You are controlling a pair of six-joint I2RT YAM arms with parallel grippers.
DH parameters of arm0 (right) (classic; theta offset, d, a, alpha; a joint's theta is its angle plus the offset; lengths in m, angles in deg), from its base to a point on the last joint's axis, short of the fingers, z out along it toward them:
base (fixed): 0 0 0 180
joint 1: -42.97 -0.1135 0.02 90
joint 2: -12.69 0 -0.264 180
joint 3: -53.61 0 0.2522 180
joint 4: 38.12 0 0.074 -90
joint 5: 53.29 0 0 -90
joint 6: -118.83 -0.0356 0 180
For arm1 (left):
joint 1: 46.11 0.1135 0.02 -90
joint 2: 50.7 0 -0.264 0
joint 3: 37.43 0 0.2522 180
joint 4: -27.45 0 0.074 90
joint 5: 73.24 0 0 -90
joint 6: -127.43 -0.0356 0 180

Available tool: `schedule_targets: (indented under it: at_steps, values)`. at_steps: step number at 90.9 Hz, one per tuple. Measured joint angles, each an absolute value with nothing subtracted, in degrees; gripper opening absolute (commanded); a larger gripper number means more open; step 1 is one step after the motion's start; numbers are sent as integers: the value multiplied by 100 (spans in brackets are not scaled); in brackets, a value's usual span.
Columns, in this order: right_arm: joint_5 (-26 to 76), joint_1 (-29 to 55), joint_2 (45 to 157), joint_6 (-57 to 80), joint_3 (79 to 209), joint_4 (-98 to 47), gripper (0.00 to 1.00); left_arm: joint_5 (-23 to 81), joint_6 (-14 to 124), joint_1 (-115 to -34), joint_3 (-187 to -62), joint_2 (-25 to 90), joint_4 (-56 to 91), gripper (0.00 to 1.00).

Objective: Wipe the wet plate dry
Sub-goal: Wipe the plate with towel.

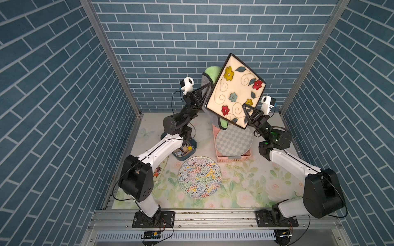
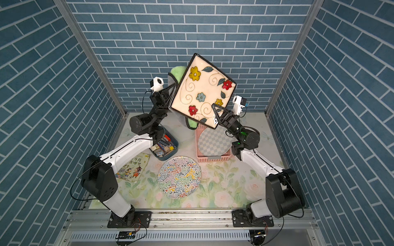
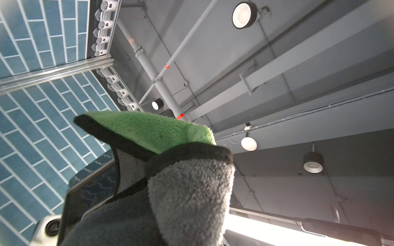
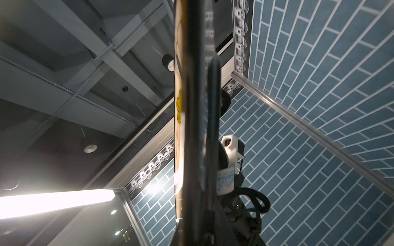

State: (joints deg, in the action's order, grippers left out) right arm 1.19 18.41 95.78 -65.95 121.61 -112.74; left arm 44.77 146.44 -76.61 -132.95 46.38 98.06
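A square cream plate point(image 1: 236, 89) point(image 2: 204, 89) with painted flowers and a dark rim is held high above the table, tilted, its face showing in both top views. My right gripper point(image 1: 248, 115) point(image 2: 217, 116) is shut on its lower corner. The right wrist view shows the plate point(image 4: 191, 127) edge-on. Behind the plate, a green and grey cloth point(image 1: 212, 72) point(image 2: 178, 72) lies against its back, with my left gripper point(image 1: 204, 92) point(image 2: 170, 92) shut on it. In the left wrist view the cloth point(image 3: 191, 191) hides the jaws, beside the plate's dark underside point(image 3: 89, 191).
On the table lie a round squiggle-patterned plate point(image 1: 199, 177), a pink basket point(image 1: 233, 159) holding a checkered plate point(image 1: 233, 141), a blue bin point(image 1: 190, 150) of small items under the left arm, and a picture book point(image 2: 134, 168) at the left.
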Motion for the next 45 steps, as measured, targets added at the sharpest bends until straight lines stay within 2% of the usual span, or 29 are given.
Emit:
schedule_targets:
  at_steps: [14, 23, 34, 45]
  values:
    - [16, 1546, 9908, -6632, 12521, -11609, 0, 4083, 14847, -7873, -13422, 4821, 10143, 0]
    - [-233, 1588, 10251, -6630, 13282, -11740, 0, 3963, 14832, -8203, -13385, 4832, 10130, 0]
    - [-476, 1811, 10527, -6586, 14189, -11827, 0, 3906, 14805, -8547, -13258, 4819, 10145, 0]
    - [-469, 2309, 10391, -6595, 14086, -11904, 0, 4064, 14762, -8542, -13151, 4782, 10067, 0]
